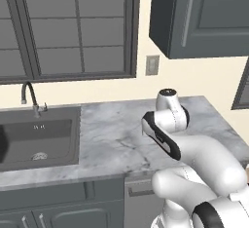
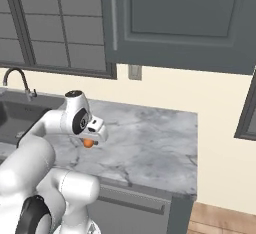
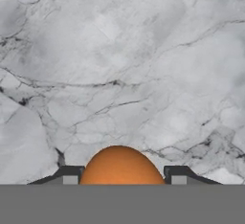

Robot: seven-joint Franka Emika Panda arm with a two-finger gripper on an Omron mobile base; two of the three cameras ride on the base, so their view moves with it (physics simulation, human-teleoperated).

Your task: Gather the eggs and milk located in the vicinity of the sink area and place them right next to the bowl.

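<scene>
An orange-brown egg (image 3: 120,166) sits between the two dark fingertips (image 3: 71,176) at the bottom of the hand view, with grey marble counter beneath it. My gripper (image 2: 89,141) is shut on this egg (image 2: 88,143), which peeks out below the white hand in the right base view, held above the counter. The dark grey sink (image 1: 36,137) with its curved faucet (image 1: 30,98) lies at the left. The milk and the bowl are out of view.
The marble counter (image 1: 116,134) runs from the sink to its right end (image 2: 192,153). A dark wall cabinet (image 1: 199,15) hangs above the counter, and a window (image 1: 68,27) stands behind the sink. My own white arm covers part of the counter.
</scene>
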